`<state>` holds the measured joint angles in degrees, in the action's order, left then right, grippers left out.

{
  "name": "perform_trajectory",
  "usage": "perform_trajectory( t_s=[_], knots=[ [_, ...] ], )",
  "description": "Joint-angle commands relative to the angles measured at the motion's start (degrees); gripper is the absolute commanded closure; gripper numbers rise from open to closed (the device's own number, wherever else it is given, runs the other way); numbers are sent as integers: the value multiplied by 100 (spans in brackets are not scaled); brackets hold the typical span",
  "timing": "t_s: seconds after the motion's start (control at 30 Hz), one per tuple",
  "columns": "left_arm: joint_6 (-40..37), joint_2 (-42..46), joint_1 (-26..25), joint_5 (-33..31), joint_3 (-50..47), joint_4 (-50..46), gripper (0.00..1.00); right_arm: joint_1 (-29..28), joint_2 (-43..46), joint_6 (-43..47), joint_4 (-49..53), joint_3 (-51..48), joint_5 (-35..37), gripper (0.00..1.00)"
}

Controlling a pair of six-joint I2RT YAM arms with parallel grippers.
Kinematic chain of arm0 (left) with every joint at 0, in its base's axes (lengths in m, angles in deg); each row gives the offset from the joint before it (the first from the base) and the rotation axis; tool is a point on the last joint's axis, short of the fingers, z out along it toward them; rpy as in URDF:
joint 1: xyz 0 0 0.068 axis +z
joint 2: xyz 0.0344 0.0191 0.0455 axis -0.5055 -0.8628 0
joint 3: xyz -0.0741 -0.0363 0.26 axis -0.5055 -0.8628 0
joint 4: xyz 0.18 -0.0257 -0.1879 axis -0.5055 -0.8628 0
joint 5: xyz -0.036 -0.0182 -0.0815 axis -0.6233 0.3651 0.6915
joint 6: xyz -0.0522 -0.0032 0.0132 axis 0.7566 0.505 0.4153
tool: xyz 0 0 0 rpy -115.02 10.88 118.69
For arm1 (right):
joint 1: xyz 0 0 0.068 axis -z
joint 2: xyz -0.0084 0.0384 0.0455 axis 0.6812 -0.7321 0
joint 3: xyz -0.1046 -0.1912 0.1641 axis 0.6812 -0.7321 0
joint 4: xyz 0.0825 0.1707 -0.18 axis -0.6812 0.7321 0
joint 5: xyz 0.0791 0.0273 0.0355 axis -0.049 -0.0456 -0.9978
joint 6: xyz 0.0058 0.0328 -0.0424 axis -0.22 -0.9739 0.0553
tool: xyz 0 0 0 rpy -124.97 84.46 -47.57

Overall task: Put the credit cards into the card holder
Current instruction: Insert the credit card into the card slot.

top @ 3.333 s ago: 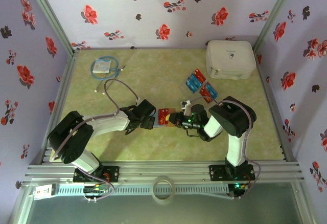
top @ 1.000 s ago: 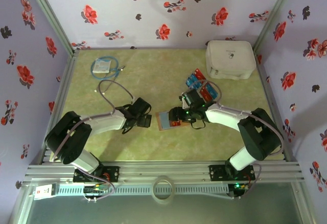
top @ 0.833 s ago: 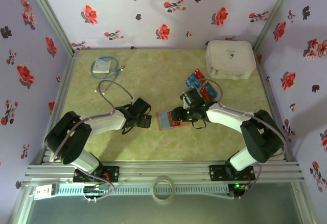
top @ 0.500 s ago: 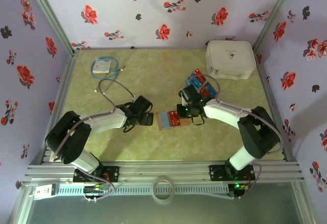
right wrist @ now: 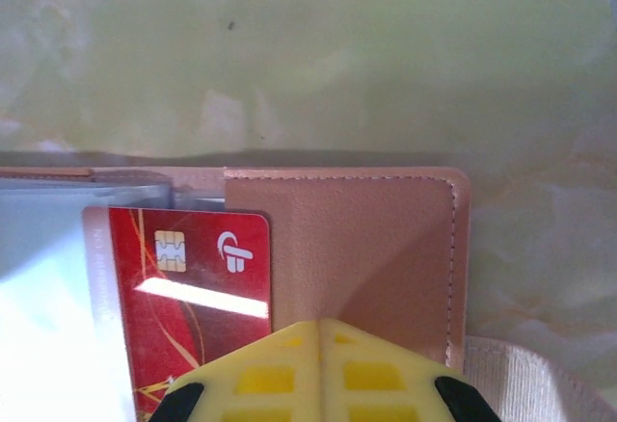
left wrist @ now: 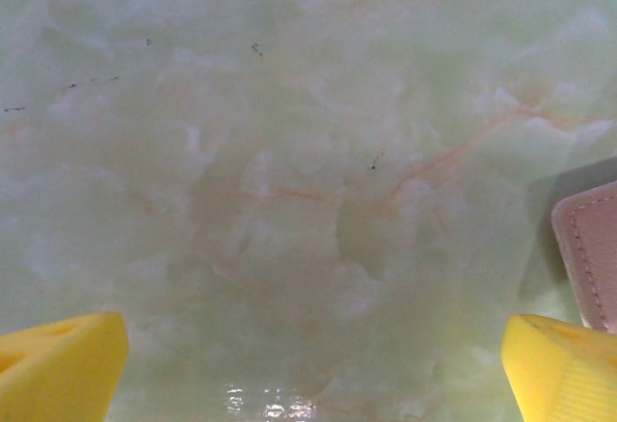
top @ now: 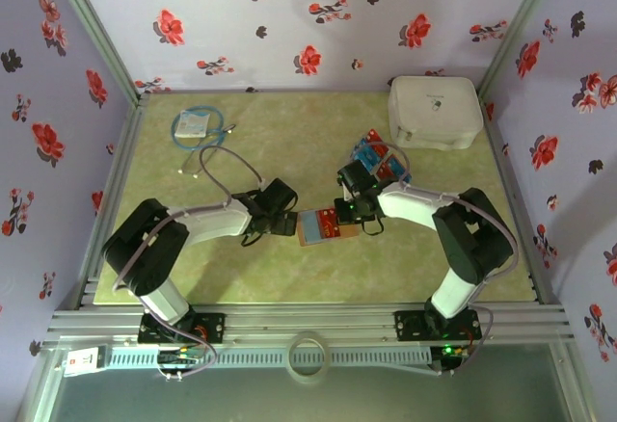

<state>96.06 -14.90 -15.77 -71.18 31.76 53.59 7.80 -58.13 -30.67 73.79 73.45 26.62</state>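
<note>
The card holder point(top: 324, 226) lies open on the desk point(top: 241, 152) between the two arms, with a red card point(right wrist: 193, 297) inside beside its tan flap. The right end effector point(right wrist: 323, 369) is clenched on nothing and poised over the holder, probably to nudge that card home. The left end effector point(left wrist: 308, 374) is released wide just left of the holder, likely to steady it. The other credit cards point(top: 379, 160) wait behind the right end effector, their number unclear. The red card's lower part is hidden, so how deep it sits is uncertain.
</note>
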Motion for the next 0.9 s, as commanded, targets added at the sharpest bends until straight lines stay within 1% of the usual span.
perform_trajectory(
  t_s=[0.0,0.33,0.87],
  knots=[
    [116,-95,-47,-33,139,-153,0,33,-138,94,5,130,68,100],
    [55,-253,-55,-51,175,-145,0,6,-233,-28,-116,137,-235,100],
    [7,-385,-78,-45,181,-84,0,-445,-323,-204,-128,258,-262,100]
  ],
)
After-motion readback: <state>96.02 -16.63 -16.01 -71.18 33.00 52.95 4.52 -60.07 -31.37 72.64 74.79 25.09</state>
